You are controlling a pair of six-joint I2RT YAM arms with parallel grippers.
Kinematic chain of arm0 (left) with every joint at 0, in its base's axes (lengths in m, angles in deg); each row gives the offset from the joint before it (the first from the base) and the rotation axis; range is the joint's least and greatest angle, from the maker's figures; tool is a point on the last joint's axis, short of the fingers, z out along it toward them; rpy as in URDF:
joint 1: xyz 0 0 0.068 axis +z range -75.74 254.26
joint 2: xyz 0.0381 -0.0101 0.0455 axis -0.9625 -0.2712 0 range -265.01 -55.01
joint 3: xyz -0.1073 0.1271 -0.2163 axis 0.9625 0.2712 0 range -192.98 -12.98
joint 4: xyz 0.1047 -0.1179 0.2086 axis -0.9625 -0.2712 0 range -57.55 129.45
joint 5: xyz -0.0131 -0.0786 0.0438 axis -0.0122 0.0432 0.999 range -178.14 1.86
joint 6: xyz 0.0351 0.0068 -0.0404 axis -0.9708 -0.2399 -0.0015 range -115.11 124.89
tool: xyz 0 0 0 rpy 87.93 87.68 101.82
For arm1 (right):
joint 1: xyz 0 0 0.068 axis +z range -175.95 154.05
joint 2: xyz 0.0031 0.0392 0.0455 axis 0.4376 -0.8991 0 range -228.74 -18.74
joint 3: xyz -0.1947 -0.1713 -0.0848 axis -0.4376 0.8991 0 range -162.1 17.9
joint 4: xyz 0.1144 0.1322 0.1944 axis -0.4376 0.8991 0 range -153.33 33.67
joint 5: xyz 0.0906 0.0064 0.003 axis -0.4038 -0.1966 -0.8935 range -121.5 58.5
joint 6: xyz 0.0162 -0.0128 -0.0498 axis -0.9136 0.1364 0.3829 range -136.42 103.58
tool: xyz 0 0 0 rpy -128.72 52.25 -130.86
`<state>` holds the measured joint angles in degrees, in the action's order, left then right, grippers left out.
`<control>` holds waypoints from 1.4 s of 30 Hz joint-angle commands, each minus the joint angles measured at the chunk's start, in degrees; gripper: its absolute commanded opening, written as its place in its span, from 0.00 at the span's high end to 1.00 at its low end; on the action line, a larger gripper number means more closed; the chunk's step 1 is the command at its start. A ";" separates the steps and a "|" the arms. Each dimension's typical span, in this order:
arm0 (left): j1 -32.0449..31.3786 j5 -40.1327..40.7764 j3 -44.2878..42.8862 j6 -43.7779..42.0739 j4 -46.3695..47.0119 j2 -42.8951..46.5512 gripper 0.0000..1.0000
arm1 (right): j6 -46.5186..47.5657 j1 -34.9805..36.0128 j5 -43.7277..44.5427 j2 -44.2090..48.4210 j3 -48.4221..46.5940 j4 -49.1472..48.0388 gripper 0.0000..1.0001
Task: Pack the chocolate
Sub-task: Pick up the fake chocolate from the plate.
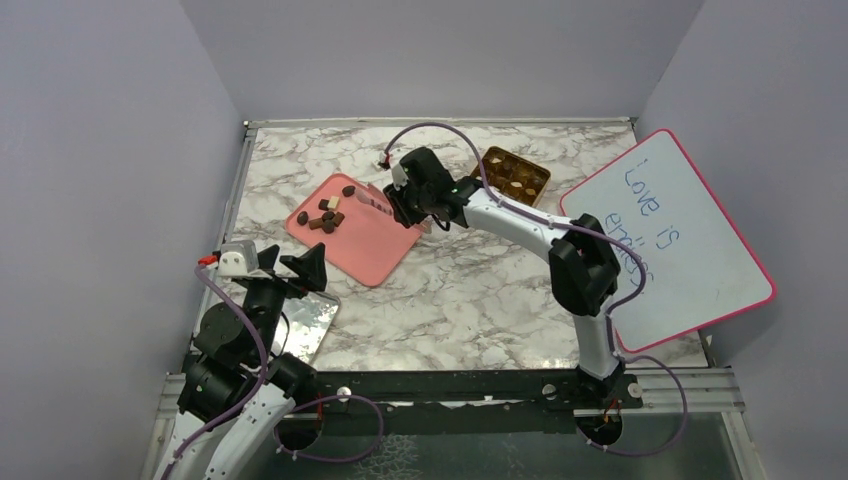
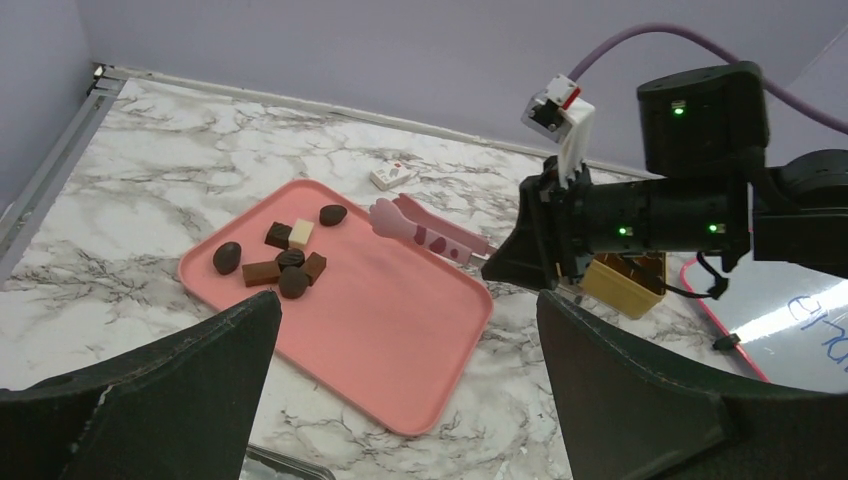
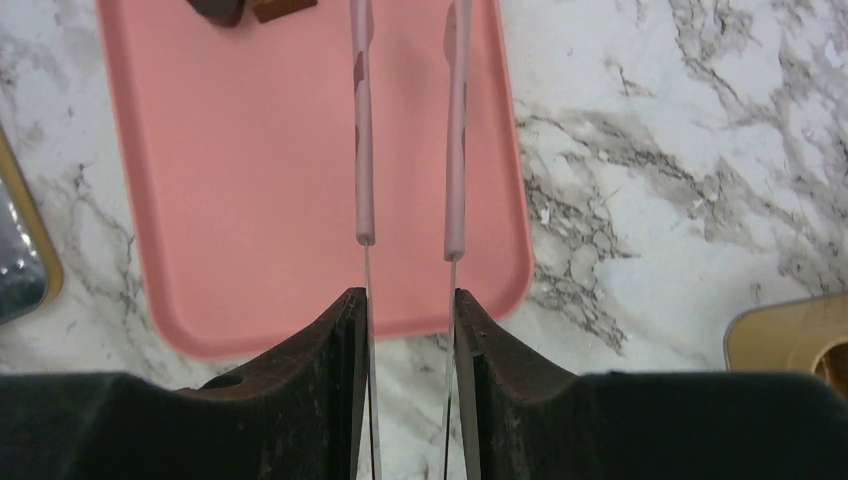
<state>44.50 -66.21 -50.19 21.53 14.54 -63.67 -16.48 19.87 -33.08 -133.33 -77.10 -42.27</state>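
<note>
- The right hand [image 3: 410,300] is closed on a pair of pink plastic tweezers [image 3: 363,150], one arm against each finger. The tweezers' arms stand apart, with nothing between them.
- The small bite-sized chocolate pieces [image 2: 285,262], mostly dark brown with one cream, lie clustered on the flat pink rectangular tray [image 2: 390,340]. They are ahead of the right hand, around or just past the tweezers' far end.
- The square gold box with gridded compartments [image 1: 512,173] sits on the marble-patterned worktop [image 1: 480,290] behind the right hand and off to its right. Some cells seem to hold pieces, though how many is too small to tell.
- The left hand [image 1: 288,265] has its fingers spread wide and holds nothing. The tray is well ahead of it.
- Judged progress: partly packed at most, since the whole cluster on the tray is not yet in the box.
</note>
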 commanded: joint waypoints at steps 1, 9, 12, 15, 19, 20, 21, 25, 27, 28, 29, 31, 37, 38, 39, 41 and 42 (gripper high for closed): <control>-0.04 1.19 0.30 -0.02 1.48 0.59 0.01 | 2.03 0.48 2.61 -5.99 -8.20 -0.80 0.61; -0.04 1.30 0.39 -0.36 1.53 0.21 0.01 | 4.10 0.76 2.25 -13.00 -16.60 1.09 0.59; -0.04 1.02 0.46 -0.33 1.52 0.05 0.01 | 4.65 0.73 1.88 -14.97 -19.19 2.68 0.58; -0.04 1.01 0.30 -0.67 1.74 -0.03 0.01 | 4.80 0.83 -0.23 -15.56 -19.42 2.49 0.58; -0.04 0.66 0.38 -0.61 1.70 0.20 0.01 | 4.63 0.88 -0.38 -16.63 -19.92 2.37 0.58; -0.04 0.66 0.38 -0.49 1.66 0.35 0.01 | 4.63 0.93 -0.29 -17.22 -20.67 2.81 0.58; -0.04 0.65 0.39 -0.52 1.68 0.47 0.01 | 4.63 0.93 -0.45 -17.71 -21.41 3.18 0.58; -0.04 0.67 0.48 -0.67 1.70 0.67 0.01 | 4.49 1.11 -1.19 -19.59 -23.67 4.00 0.58; -0.04 0.65 0.44 -0.64 1.83 0.58 0.01 | 4.70 1.26 -1.19 -20.28 -24.31 4.09 0.58; -0.04 0.65 0.39 -0.69 1.80 0.58 0.01 | 4.83 1.28 -0.96 -20.69 -24.86 4.34 0.58; -0.04 0.65 0.39 -0.73 1.79 0.58 0.01 | 4.95 1.24 -0.78 -21.00 -25.45 4.61 0.58; -0.04 0.50 0.39 -0.74 1.83 0.67 0.01 | 5.13 1.26 -0.32 -21.79 -26.61 4.95 0.58; -0.04 0.21 0.40 -0.76 1.87 0.82 0.01 | 5.28 1.23 -0.35 -24.20 -29.50 4.82 0.58; -0.08 0.23 0.43 -0.82 1.88 0.84 0.01 | 5.32 1.28 -0.30 -24.75 -30.13 4.93 0.58; -0.09 0.23 0.43 -0.86 1.88 0.88 0.01 | 5.33 1.27 -0.22 -25.23 -30.61 4.98 0.58; -0.04 0.05 0.39 -0.91 1.87 1.09 0.01 | 5.40 1.29 -0.20 -25.76 -31.01 4.64 0.58; -0.04 0.00 0.39 -0.87 1.92 1.16 0.01 | 5.41 1.29 -0.30 -25.90 -31.04 4.41 0.58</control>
<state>44.50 -66.05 -50.13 21.47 14.92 -63.56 -11.82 20.77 -32.84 -157.22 -105.91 -37.81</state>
